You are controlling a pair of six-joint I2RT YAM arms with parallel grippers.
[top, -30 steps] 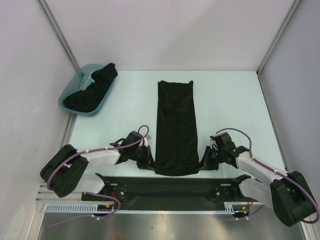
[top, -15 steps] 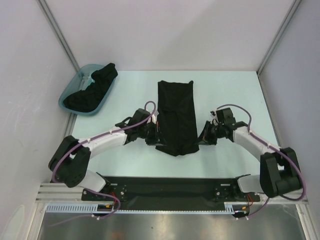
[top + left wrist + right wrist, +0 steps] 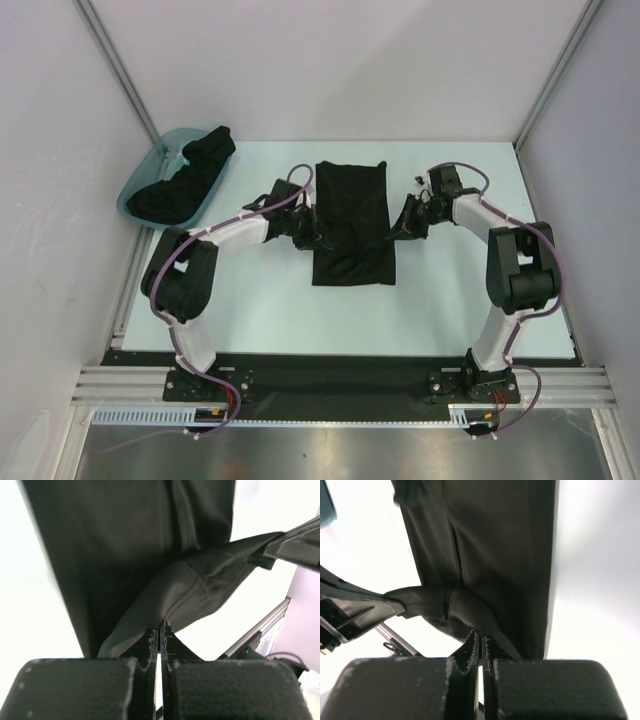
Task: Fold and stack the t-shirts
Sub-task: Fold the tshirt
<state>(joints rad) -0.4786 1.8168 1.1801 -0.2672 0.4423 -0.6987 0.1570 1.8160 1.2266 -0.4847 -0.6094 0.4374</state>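
A black t-shirt (image 3: 351, 222) lies as a long folded strip in the middle of the table, its near end lifted and doubled back over itself. My left gripper (image 3: 312, 232) is shut on the shirt's left near corner, and the cloth (image 3: 185, 587) drapes from its tips in the left wrist view. My right gripper (image 3: 402, 224) is shut on the right near corner, and the cloth (image 3: 465, 605) hangs from its tips in the right wrist view. Both hold the hem above the strip's middle. More black t-shirts (image 3: 182, 180) lie heaped in the teal tub (image 3: 143, 178).
The teal tub stands at the table's back left corner beside the left wall. White walls with metal corner posts (image 3: 118, 75) close the table on three sides. The arms' base rail (image 3: 330, 380) runs along the near edge.
Both grippers have carried the shirt's near end away from the bases toward the far end. The strip now shows much shorter, doubled over itself.
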